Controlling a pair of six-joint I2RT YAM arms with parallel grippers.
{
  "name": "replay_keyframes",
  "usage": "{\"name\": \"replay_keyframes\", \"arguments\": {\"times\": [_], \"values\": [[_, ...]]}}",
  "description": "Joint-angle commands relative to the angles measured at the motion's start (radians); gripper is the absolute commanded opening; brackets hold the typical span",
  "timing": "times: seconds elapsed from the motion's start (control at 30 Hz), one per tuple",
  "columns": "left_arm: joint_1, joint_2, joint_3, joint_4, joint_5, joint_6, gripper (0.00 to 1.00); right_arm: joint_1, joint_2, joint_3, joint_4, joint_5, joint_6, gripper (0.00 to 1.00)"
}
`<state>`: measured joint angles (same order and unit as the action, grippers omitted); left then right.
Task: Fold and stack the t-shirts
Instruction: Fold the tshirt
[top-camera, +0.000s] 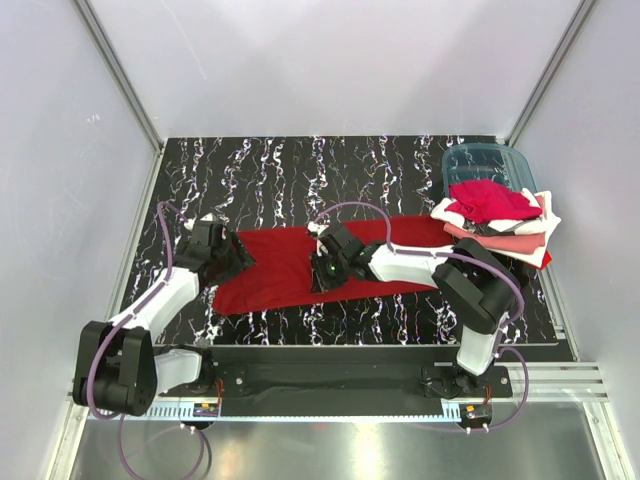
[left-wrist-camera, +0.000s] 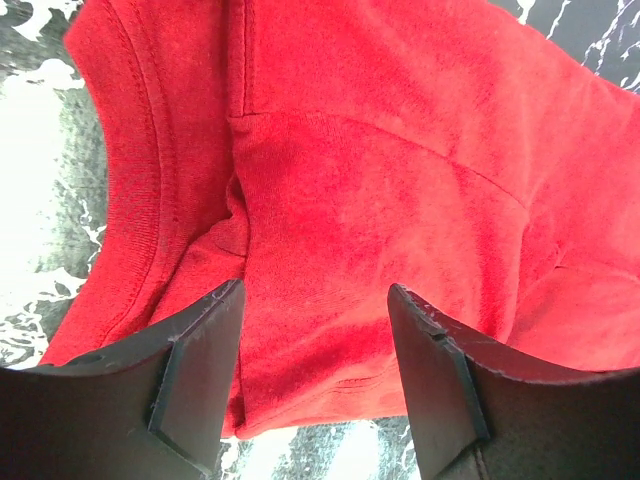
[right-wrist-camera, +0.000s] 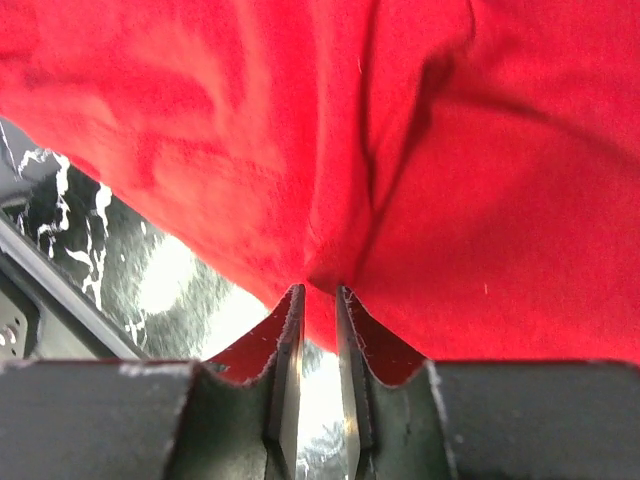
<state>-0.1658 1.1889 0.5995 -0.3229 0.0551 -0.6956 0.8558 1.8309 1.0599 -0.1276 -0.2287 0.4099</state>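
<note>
A large deep red t-shirt (top-camera: 285, 270) lies spread across the middle of the black marbled table. My left gripper (top-camera: 238, 255) is at its left end, open, its jaws astride a folded hem of the shirt (left-wrist-camera: 330, 250) without closing on it. My right gripper (top-camera: 322, 270) is near the shirt's near edge at the centre, slightly open over the red cloth (right-wrist-camera: 400, 150), which bunches into folds at the fingertips. A stack of folded red, pink and white t-shirts (top-camera: 497, 222) sits at the right.
A teal translucent plastic bin (top-camera: 487, 163) lies at the back right behind the stack. The table (top-camera: 300, 160) is walled by white panels at the back and sides. A metal rail with the arm bases runs along the near edge.
</note>
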Motion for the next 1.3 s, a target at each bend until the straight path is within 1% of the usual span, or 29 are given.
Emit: {"name": "replay_keyframes", "arguments": {"times": [0.0, 0.07, 0.13, 0.2, 0.23, 0.27, 0.4, 0.43, 0.5, 0.53, 0.6, 0.73, 0.8, 0.83, 0.9, 0.93, 0.97, 1.13, 1.27], "values": [[-0.008, -0.041, 0.028, 0.008, -0.037, 0.019, 0.64, 0.003, -0.096, -0.031, 0.022, -0.003, 0.012, 0.26], [-0.012, -0.049, 0.028, 0.008, -0.035, 0.022, 0.64, 0.003, -0.122, -0.043, 0.043, 0.011, 0.017, 0.26], [-0.024, -0.058, 0.028, 0.015, -0.032, 0.027, 0.64, 0.003, -0.154, -0.061, 0.080, 0.032, 0.021, 0.38], [-0.044, -0.072, 0.025, 0.030, -0.026, 0.036, 0.64, 0.003, -0.177, -0.090, 0.156, 0.045, 0.024, 0.50], [-0.050, -0.077, 0.023, 0.033, -0.026, 0.036, 0.63, 0.003, -0.177, -0.098, 0.175, 0.046, 0.027, 0.53], [-0.058, -0.083, 0.023, 0.038, -0.026, 0.039, 0.63, 0.005, -0.173, -0.097, 0.201, 0.036, 0.029, 0.53], [-0.078, -0.084, 0.022, 0.053, -0.017, 0.047, 0.60, 0.003, -0.090, -0.041, 0.210, -0.027, 0.035, 0.47], [-0.081, -0.080, 0.020, 0.056, -0.014, 0.048, 0.58, 0.003, -0.073, -0.014, 0.203, -0.020, 0.040, 0.45], [-0.086, -0.072, 0.022, 0.058, -0.012, 0.048, 0.57, 0.003, -0.020, 0.027, 0.136, 0.047, 0.041, 0.45], [-0.086, -0.066, 0.020, 0.058, -0.011, 0.047, 0.57, 0.002, -0.003, 0.069, 0.065, 0.066, 0.040, 0.45], [-0.087, -0.063, 0.019, 0.051, -0.005, 0.045, 0.57, 0.002, 0.033, 0.092, 0.039, 0.074, 0.037, 0.45], [-0.092, -0.075, 0.000, 0.015, -0.035, 0.027, 0.59, 0.002, 0.039, 0.078, 0.042, 0.069, 0.060, 0.46], [-0.097, -0.086, -0.027, -0.008, -0.050, 0.004, 0.59, 0.002, 0.036, 0.078, 0.031, 0.097, 0.066, 0.48], [-0.098, -0.090, -0.032, -0.027, -0.096, -0.031, 0.59, 0.002, 0.034, 0.081, 0.019, 0.106, 0.070, 0.48], [-0.101, -0.091, -0.035, -0.077, -0.119, -0.056, 0.58, 0.002, 0.031, 0.083, 0.013, 0.123, 0.067, 0.49], [-0.103, -0.089, -0.033, -0.097, -0.139, -0.074, 0.56, 0.002, 0.031, 0.081, 0.010, 0.124, 0.069, 0.49], [-0.107, -0.091, -0.030, -0.132, -0.150, -0.085, 0.51, 0.002, 0.031, 0.081, 0.008, 0.127, 0.069, 0.48], [-0.133, -0.135, -0.050, -0.171, -0.170, -0.128, 0.50, 0.002, 0.034, 0.086, -0.012, 0.127, 0.078, 0.41], [-0.153, -0.199, -0.075, -0.212, -0.187, -0.153, 0.51, 0.002, 0.028, 0.080, -0.015, 0.123, 0.084, 0.41]]}}
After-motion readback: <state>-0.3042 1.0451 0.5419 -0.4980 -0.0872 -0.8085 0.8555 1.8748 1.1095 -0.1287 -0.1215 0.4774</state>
